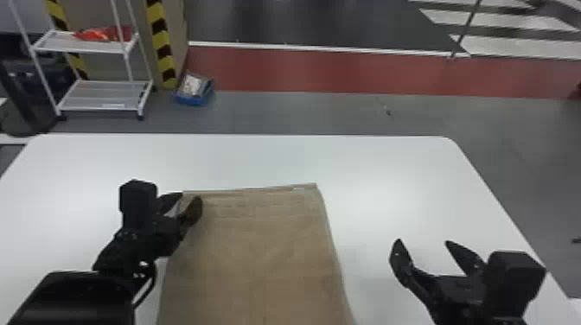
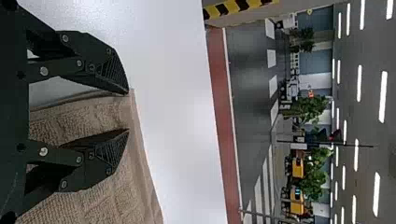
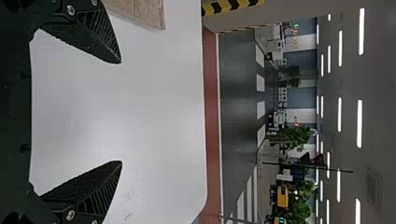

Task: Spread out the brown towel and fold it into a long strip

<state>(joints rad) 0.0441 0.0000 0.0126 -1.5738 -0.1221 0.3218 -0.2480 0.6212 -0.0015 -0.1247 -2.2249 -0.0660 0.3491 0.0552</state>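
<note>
In the head view, the towel (image 1: 259,250) lies flat on the table (image 1: 389,173), from the middle of the frame down to its bottom edge. The left hand (image 1: 190,198), left of centre, is at the towel's far left corner, fingers spread, with towel showing between them. The right hand (image 1: 423,242), lower right, is over the table, apart from the towel, fingers spread wide. A white cart (image 1: 97,94) stands upper left.
</note>
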